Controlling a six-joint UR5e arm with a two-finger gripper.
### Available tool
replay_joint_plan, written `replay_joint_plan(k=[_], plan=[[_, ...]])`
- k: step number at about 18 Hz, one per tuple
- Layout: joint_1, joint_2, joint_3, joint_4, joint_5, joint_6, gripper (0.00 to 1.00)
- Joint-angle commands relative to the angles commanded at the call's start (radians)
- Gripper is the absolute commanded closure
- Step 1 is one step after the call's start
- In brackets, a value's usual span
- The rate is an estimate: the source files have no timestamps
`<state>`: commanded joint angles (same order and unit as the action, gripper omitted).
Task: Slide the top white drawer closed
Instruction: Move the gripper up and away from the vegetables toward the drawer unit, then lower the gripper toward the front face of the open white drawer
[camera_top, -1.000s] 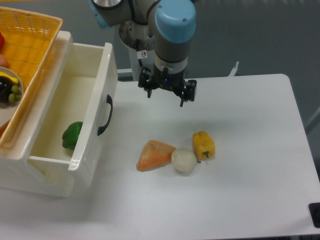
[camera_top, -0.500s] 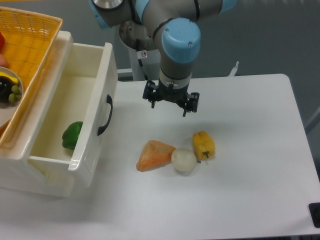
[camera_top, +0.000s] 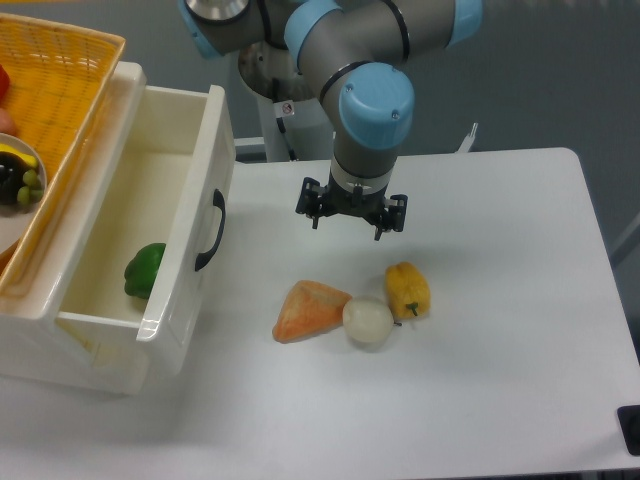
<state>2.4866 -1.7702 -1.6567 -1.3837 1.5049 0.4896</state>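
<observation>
We read no legible writing; a small red-and-white sticker (camera_top: 288, 108) on the arm is too small to decipher. We log the top white drawer (camera_top: 190, 240) at the left of the frame, pulled fully open, its black handle (camera_top: 211, 230) facing right, a green pepper (camera_top: 146, 270) inside. The gripper (camera_top: 351, 213) hangs at centre, to the right of the drawer front and apart from it, fingers spread, holding nothing. Below it lie an orange wedge (camera_top: 310, 310), a white onion (camera_top: 368, 321) and a yellow pepper (camera_top: 408, 290). We note an orange woven basket (camera_top: 60, 90) at upper left.
</observation>
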Motion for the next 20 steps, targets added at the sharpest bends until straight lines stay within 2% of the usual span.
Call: replay_joint_plan(k=[9, 20], plan=[[-0.052, -0.066, 0.011, -0.005, -0.015, -0.039, 0.00], [-0.138, -0.089, 0.003, -0.005, -0.017, -0.042, 0.00]])
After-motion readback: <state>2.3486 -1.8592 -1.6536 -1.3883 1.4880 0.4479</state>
